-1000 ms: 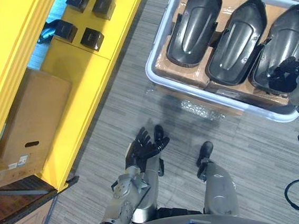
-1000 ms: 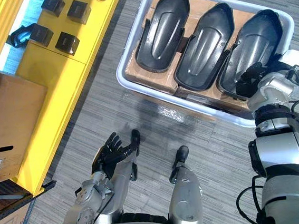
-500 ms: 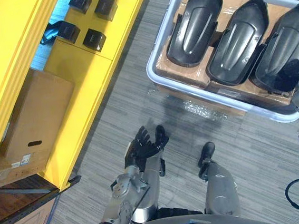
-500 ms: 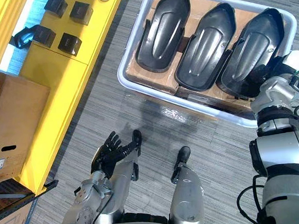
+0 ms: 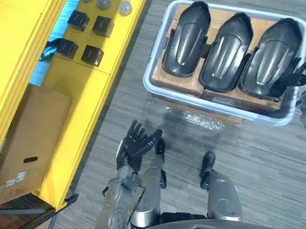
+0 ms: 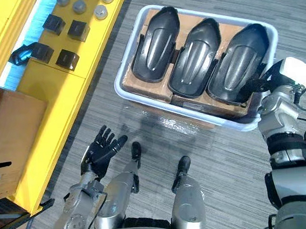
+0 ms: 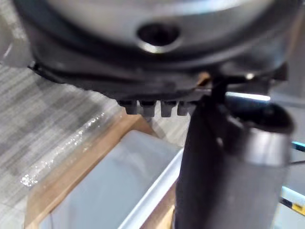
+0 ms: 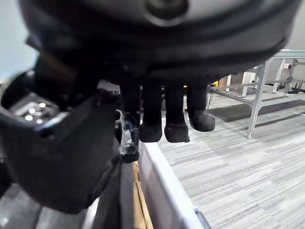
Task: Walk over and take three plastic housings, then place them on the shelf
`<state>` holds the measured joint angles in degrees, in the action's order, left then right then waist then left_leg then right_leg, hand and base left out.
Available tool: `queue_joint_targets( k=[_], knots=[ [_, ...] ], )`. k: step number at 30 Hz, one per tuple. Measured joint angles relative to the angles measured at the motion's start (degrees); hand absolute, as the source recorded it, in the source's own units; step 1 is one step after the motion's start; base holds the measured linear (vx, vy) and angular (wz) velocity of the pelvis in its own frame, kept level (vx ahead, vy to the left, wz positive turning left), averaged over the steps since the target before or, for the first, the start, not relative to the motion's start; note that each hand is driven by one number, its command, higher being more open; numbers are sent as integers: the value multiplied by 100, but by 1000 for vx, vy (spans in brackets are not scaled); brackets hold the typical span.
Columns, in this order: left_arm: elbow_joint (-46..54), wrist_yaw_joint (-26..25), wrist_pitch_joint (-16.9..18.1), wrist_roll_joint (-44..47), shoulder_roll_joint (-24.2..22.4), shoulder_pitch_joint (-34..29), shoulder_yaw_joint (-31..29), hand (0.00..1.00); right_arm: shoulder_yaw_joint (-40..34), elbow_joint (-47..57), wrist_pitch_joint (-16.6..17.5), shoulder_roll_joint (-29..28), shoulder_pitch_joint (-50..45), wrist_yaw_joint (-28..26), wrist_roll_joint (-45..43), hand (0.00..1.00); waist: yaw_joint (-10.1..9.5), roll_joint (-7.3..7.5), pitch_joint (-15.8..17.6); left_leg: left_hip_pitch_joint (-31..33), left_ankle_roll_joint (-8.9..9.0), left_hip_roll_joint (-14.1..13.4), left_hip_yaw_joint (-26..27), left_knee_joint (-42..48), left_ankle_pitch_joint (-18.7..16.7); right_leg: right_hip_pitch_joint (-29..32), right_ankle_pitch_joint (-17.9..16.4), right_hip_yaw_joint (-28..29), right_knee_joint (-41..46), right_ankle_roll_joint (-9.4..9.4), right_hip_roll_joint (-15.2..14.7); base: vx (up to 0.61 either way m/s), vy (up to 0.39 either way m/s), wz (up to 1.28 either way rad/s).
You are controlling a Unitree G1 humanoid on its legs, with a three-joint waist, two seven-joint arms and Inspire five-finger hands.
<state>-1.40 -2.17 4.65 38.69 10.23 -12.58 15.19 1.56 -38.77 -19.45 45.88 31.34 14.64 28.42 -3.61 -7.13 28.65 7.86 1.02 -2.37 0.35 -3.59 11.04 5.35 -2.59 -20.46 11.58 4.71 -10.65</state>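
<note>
Left hand (image 5: 136,146) held low before the body, palm inward and down, fingers spread. Right arm extended forward; right hand (image 6: 263,84) with fingers loosely straight, thumb apart.

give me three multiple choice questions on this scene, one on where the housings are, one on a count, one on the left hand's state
1. Where do the plastic housings lie?
A on a table
B in the white tub on the floor
C on a chair

2. How many housings are there?
A two
B five
C three

3. The left hand is:
A open, holding nothing
B shut on a housing
C shut on a box

Key:
1 B, they lie side by side in the tub.
2 C, three black shells show.
3 A, its fingers are spread above the floor.
</note>
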Motion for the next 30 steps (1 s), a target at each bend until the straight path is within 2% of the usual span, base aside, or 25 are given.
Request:
queue_joint_targets(
  k=[3, 6, 9, 12, 14, 17, 18, 23, 27, 30],
  knots=[
    [185, -5, -74, 138, 61, -136, -105, 100, -115, 583, -22, -309, -423, 1, 59, 0, 75, 244, -133, -146, 24, -27, 71, -111, -18, -125, -1, 34, -129, 1, 68, 73, -48, -8],
    [209, -49, -237, 401, 92, -147, -154, 100, -278, 888, -145, -648, -892, -11, 65, 0, 91, 426, -312, -265, 33, -24, 86, -113, -60, -313, 12, 26, -273, 19, 76, 96, -40, 0],
    [238, -145, -294, 457, 87, -158, -259, 100, -385, 1111, -244, -908, -1316, -18, 273, 0, 86, 494, -542, -307, 41, -23, 85, -116, -87, -422, 15, -16, -379, 24, 81, 92, -30, 5],
    [479, -187, -389, 625, 72, -228, -449, 100, -456, 1277, -271, -1086, -1533, -15, 295, 0, 105, 503, -651, -426, 44, -23, 85, -123, -133, -593, 18, -40, -471, 30, 94, 32, -20, 1],
    [673, -235, -461, 623, 72, -339, -521, 100, -551, 1310, -277, -1254, -1713, -6, 481, 0, 136, 508, -897, -446, 48, -18, 85, -127, -167, -647, 24, -60, -524, 40, 96, 17, -8, 1],
    [781, -265, -513, 614, 3, -370, -621, 100, -595, 1534, -313, -1357, -1880, -11, 511, 0, 170, 521, -1070, -491, 50, -7, 73, -123, -172, -728, 43, -85, -573, 59, 98, 38, -17, 3],
    [849, -269, -570, 609, -62, -370, -699, 100, -631, 1628, -319, -1360, -1925, -12, 515, 100, 196, 523, -1080, -546, 51, -4, 72, -123, -172, -782, 46, -87, -575, 63, 95, 5, -12, 5],
    [960, -281, -739, 425, -90, -384, -795, 100, -855, 1671, -401, -1519, -1933, 147, 315, 100, 203, 527, -1286, -553, 52, -7, 77, -124, -173, -789, 66, -89, -586, 65, 99, 0, 0, 0],
    [1184, -262, -738, -227, -139, -378, -828, 100, -1456, 1576, -460, -1900, -1861, 923, -1847, 100, 186, 527, -1285, -505, 60, -6, 136, -123, -179, -735, 153, -28, -666, 65, 105, -35, 3, -7],
    [1337, -209, -716, -337, -150, -352, -827, 100, -1656, 1207, -479, -2106, -1743, 1186, -2412, 100, 214, 515, -1282, -336, 57, -3, 176, -121, -164, -545, 235, 32, -678, 63, 110, -34, 9, -10]
  ],
)
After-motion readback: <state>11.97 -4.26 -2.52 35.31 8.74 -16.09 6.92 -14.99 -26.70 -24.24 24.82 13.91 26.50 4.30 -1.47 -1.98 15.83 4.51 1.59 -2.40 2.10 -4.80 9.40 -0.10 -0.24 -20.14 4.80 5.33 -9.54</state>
